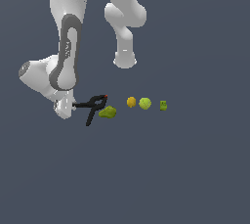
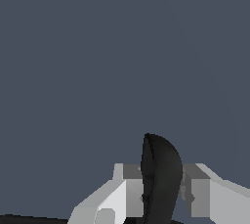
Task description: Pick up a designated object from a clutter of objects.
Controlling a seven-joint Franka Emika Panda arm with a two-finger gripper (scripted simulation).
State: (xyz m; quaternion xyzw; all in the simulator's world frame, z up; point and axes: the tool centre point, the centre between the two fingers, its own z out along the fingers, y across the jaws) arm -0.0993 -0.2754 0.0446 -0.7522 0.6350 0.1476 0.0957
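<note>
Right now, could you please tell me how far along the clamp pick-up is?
Done: the tool has reached the black spring clamp, and the wrist view shows a handle between its fingers. In hand: closing on it; contact looks likely but unconfirmed. Left: the lift, since the clamp lies level with the olive-green piece, orange ball and lime-green ball.

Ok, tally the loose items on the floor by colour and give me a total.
Black: 1, the black spring clamp
Olive-green: 1, the lumpy olive-green piece
Orange: 1, the orange ball
Lime-green: 1, the lime-green ball
Green: 1, the small green block
Total: 5
</note>
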